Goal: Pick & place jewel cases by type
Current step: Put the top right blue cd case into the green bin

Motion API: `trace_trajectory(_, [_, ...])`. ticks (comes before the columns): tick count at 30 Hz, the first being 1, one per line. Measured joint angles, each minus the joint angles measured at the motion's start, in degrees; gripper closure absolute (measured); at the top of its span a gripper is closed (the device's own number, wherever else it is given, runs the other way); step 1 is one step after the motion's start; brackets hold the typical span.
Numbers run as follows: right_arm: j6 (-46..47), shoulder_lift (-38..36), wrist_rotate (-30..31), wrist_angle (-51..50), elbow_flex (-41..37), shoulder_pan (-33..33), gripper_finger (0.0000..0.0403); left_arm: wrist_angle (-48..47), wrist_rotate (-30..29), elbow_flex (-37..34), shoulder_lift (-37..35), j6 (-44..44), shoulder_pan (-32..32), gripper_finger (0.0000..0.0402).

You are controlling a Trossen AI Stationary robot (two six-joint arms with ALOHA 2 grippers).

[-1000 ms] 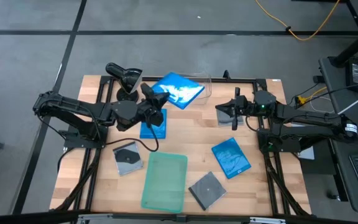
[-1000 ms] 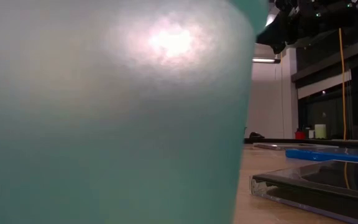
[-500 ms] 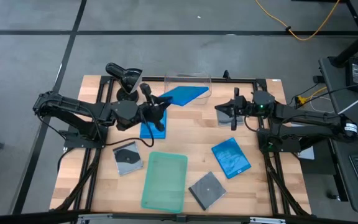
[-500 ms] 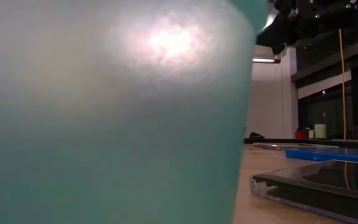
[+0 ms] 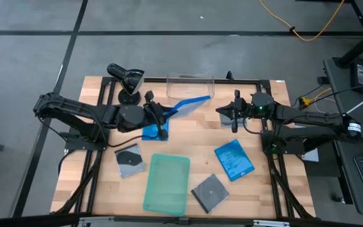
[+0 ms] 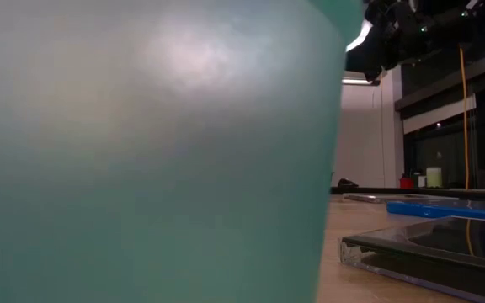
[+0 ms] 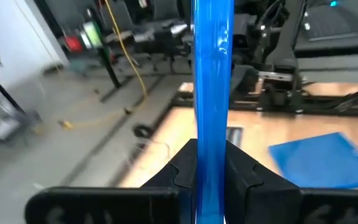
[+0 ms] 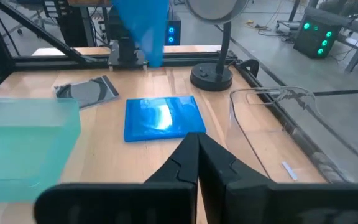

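— Blue is what stands out first: where is the blue jewel case that is off the tabletop?
— The held blue jewel case (image 5: 186,104) is clamped by its edge in the left gripper (image 5: 162,112), raised above the tabletop (image 5: 188,144) near the middle of its far edge, just in front of the clear plastic bin (image 5: 190,86). It is turned nearly on edge, and the left wrist view shows it as a thin upright blue strip between the two dark fingers (image 7: 182,171).
— And the other jewel cases?
— A second blue jewel case (image 5: 151,131) lies flat under the left gripper. A third blue jewel case (image 5: 234,159) lies flat towards the right edge. One dark grey jewel case (image 5: 129,159) lies near the left edge, beside the pale green tray (image 5: 167,183). Another dark grey jewel case (image 5: 209,192) lies by the near edge, right of the tray.
— What about the right arm?
— The right gripper (image 5: 233,113) hangs over the far right part of the tabletop, its fingers pressed together on nothing.
— Anything else on the wood?
— A black round-based stand (image 5: 126,79) at the far left corner.
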Motion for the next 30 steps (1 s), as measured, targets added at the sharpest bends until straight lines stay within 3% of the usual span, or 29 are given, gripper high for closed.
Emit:
trace_trajectory(18, [-1.69, 0.0, -0.55, 0.05, 0.0, 0.02, 0.0397, -0.45, 12.37, -6.03, 0.04, -42.36, 6.83, 0.037])
trace_trajectory(23, [-1.82, 0.0, -0.59, 0.03, 0.0, 0.04, 0.0397, 0.62, 16.48, -6.06, 0.04, -46.73, 9.16, 0.037])
trace_trajectory(30, [-1.99, 0.0, -0.6, 0.03, 0.0, 0.04, 0.0397, 1.11, 16.69, -6.06, 0.04, -46.65, 9.51, 0.037])
